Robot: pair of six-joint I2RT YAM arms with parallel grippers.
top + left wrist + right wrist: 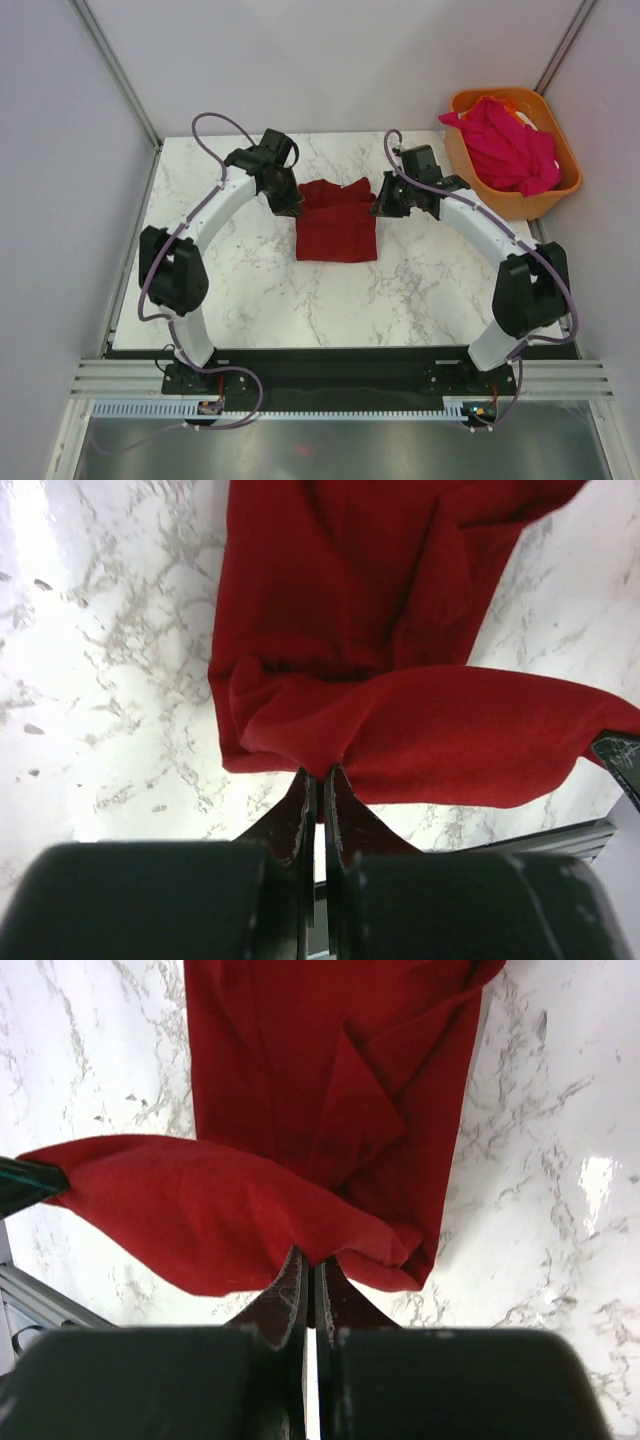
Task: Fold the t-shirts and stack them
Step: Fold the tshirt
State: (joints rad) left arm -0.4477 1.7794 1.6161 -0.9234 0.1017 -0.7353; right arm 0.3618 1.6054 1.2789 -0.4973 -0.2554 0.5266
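The dark crimson red t-shirt [337,228] lies partly folded at the middle of the marble table. My left gripper [289,204] is shut on its far left edge, and my right gripper [381,204] is shut on its far right edge. Both hold that edge lifted a little off the table. In the left wrist view the cloth [400,720] bunches at my fingertips [322,775]. In the right wrist view the cloth [300,1160] bunches at my fingertips [311,1258]. The bright magenta pink t-shirt [508,142] lies crumpled in the tub. No neck label shows.
An orange plastic tub [556,191] stands at the table's far right corner. Grey walls close in the table [250,270] on the left, back and right. A metal rail runs along the near edge by the arm bases.
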